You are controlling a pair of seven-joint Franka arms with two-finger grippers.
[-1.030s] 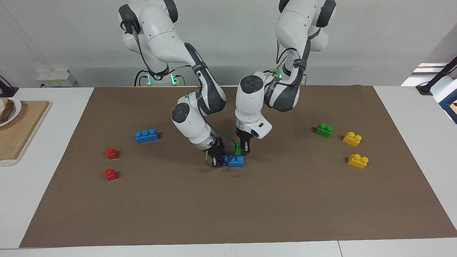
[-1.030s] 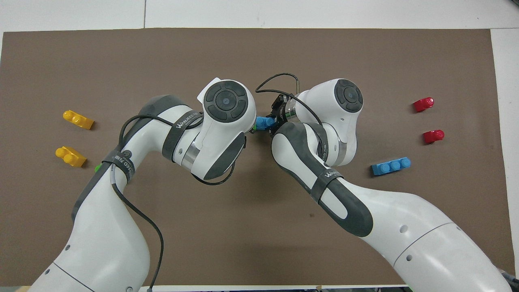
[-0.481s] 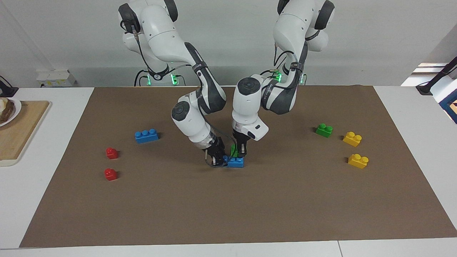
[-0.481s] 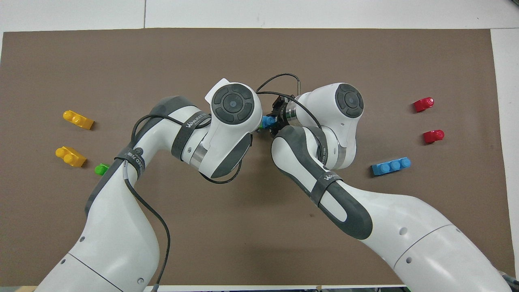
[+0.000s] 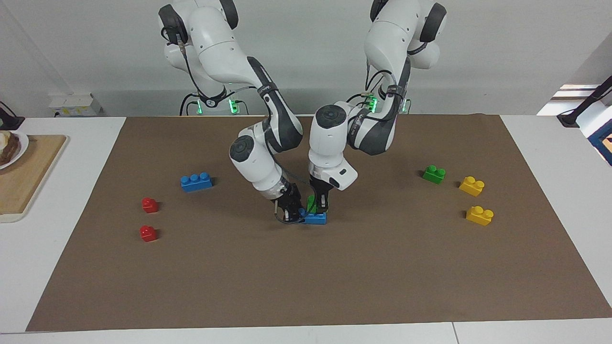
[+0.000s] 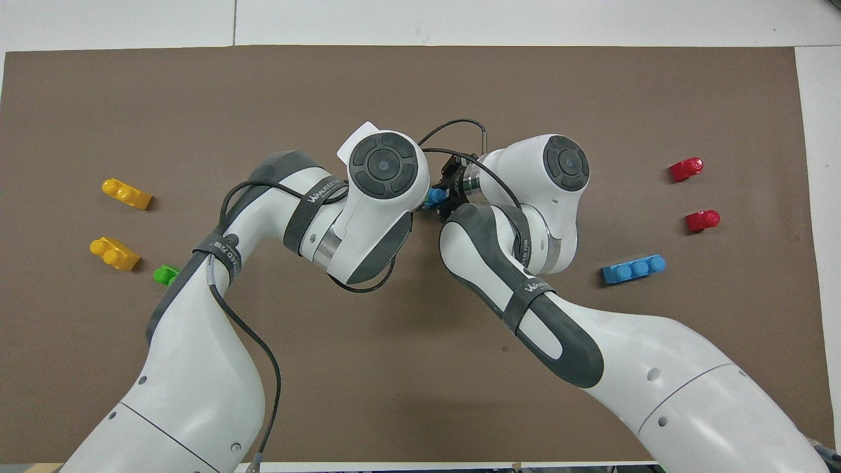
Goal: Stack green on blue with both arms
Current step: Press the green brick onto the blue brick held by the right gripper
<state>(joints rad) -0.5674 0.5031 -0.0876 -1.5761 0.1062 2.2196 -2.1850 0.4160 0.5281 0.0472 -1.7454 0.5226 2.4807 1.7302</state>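
Left end effector (image 5: pixel 321 204) grips green (image 5: pixel 311 202) over blue (image 5: pixel 315 218); right end effector (image 5: pixel 292 213) clamps blue

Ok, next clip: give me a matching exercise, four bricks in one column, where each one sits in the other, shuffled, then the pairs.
Things:
1. green brick in the left gripper
2. loose green brick
3. blue brick at the right gripper
4. loose blue brick

Places:
A. on the mat beside the two yellow bricks, toward the left arm's end
B. mid-mat, its end at the right gripper
C. directly over a blue brick, in the left gripper
D. lying free near the two red bricks, toward the right arm's end

Pairs: 1-C, 2-A, 3-B, 4-D
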